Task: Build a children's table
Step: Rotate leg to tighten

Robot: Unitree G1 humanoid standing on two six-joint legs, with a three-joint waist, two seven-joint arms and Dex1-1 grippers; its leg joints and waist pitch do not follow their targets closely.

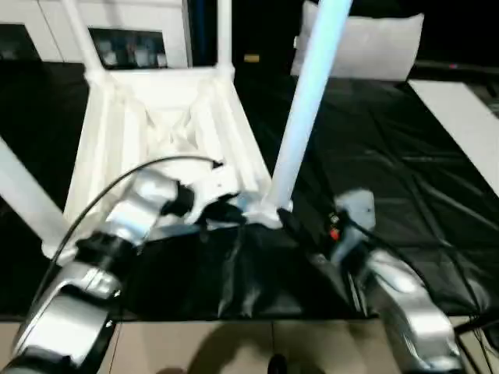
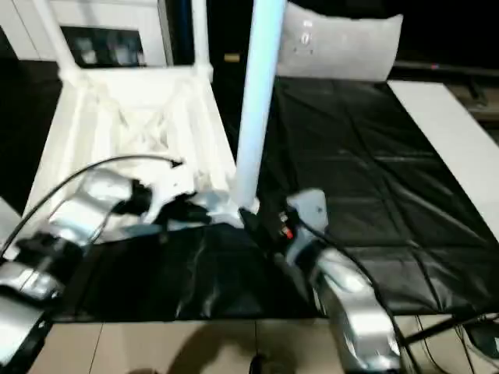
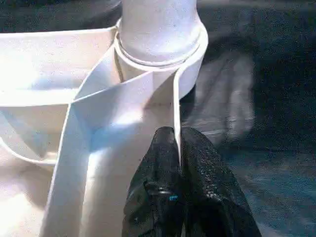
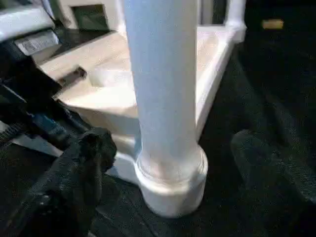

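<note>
Left gripper (image 3: 178,148) pinches tabletop (image 1: 168,117) rim, frame centre; right gripper (image 4: 168,163) spread wide round seated leg (image 1: 308,101). Keep rim steady w/ left, back right off straight.

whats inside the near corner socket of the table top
A white leg stands upright in the near corner socket. The leg's lower end is hidden inside the socket. The left gripper pinches the top's rim beside it.

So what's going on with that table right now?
Left hand pinched shut on table top rim. Right hand open around near leg, seated in its socket. Nothing in the way.
</note>
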